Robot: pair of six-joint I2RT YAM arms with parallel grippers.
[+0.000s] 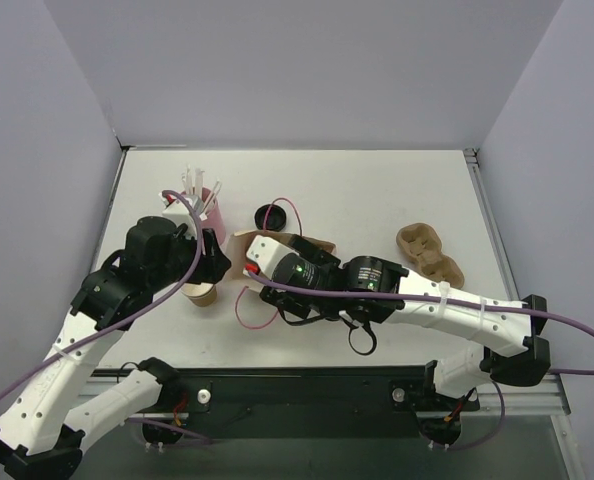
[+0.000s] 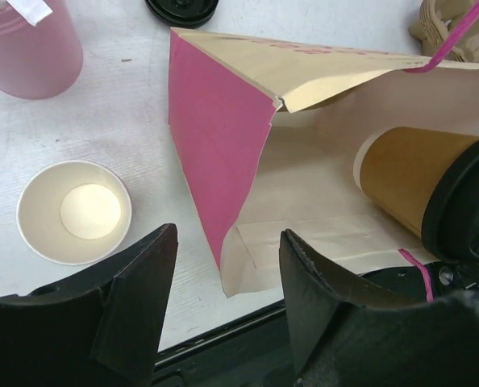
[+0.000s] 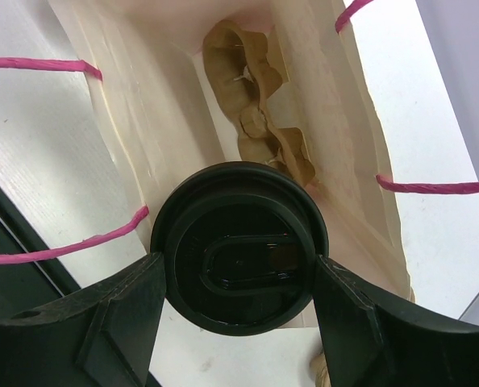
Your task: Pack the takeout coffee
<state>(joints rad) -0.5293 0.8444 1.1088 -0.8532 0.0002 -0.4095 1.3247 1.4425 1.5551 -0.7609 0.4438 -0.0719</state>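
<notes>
The takeout coffee [image 2: 405,177], a brown paper cup with a black lid [image 3: 239,262], is held tilted, partly inside the mouth of a paper bag [image 2: 223,137]. The bag is tan with pink sides and pink string handles and stands upright on the table. My right gripper [image 3: 239,278] is shut on the lid, one finger pressed against each side of its rim. My left gripper [image 2: 227,250] hangs open just above the bag's near corner with nothing between its fingers. In the top view the bag [image 1: 317,243] sits between the two wrists.
A lidless brown cup [image 2: 74,211] with a white inside stands left of the bag. A pink cup of straws [image 1: 205,205] is behind it. A loose black lid [image 1: 270,215] lies beyond the bag. A pulp cup carrier [image 1: 429,255] sits at the right. A brown moulded piece [image 3: 251,105] shows deep in the bag.
</notes>
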